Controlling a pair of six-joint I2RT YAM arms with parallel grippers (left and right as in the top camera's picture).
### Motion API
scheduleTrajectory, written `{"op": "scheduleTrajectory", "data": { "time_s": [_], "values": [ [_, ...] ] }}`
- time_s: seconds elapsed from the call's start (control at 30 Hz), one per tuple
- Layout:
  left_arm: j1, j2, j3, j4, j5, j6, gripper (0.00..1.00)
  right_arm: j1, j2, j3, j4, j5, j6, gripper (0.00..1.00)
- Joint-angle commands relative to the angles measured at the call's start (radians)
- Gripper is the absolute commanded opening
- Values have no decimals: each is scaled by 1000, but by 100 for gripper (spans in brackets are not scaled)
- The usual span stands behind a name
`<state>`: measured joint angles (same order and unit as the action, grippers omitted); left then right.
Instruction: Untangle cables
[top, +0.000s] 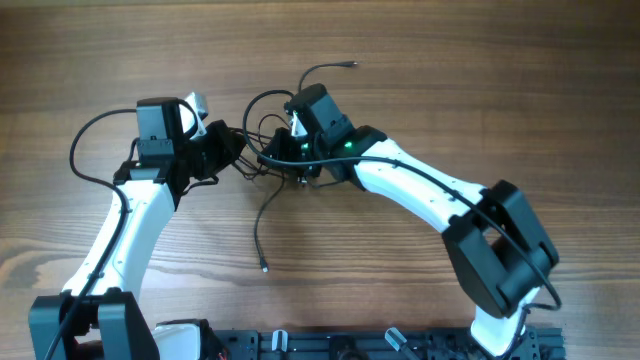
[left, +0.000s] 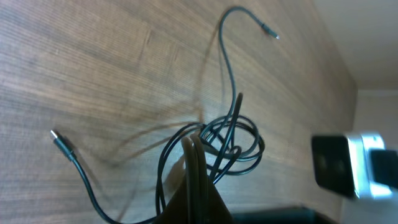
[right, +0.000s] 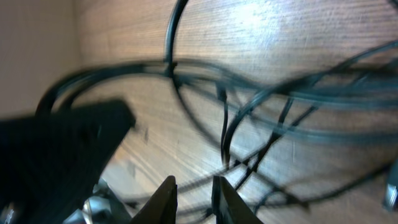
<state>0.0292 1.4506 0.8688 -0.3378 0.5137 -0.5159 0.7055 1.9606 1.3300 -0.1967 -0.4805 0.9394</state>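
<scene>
The overhead camera looks straight down on the table (top: 480, 80) from well above, with the arms' bases at its lower edge and the cables (top: 268, 150) near the middle. The left wrist camera looks along the left gripper (left: 193, 149), slanting down at the tabletop and taking in the whole tangle. The right wrist camera sits far closer behind the right gripper (right: 194, 183), so the same cables fill its view, blurred.

Left arm (top: 128, 228) and right arm (top: 420, 190): white shells, black joints; green light (top: 347, 146) beside the black right end effector (right: 194, 200).
</scene>
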Motion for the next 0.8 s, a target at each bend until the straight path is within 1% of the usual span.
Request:
{"op": "scheduleTrajectory", "data": {
  "time_s": [0.0, 0.07, 0.13, 0.23, 0.4, 0.47, 0.57, 0.7, 0.77],
  "values": [
    [1, 3, 15, -19, -6, -20, 4, 4, 79, 3, 27, 8, 60, 22],
    [1, 3, 15, -19, -6, -20, 4, 4, 93, 3, 31, 21, 59, 22],
    [0, 3, 15, -19, -6, -20, 4, 4, 105, 3, 32, 62, 58, 26],
    [0, 3, 15, -19, -3, -20, 4, 4, 114, 3, 55, 107, 56, 35],
    [0, 3, 15, -19, 33, -20, 4, 4, 115, 3, 132, 107, 57, 39],
    [1, 3, 15, -19, 35, -20, 4, 4, 115, 3, 164, 110, 58, 43],
    [0, 3, 15, -19, 36, -20, 4, 4, 115, 3, 166, 142, 58, 45],
    [0, 3, 15, -19, 44, -20, 4, 5, 116, 3, 172, 153, 58, 50],
    [0, 3, 15, -19, 47, -20, 4, 5, 116, 3, 178, 156, 58, 50]
  ]
}}
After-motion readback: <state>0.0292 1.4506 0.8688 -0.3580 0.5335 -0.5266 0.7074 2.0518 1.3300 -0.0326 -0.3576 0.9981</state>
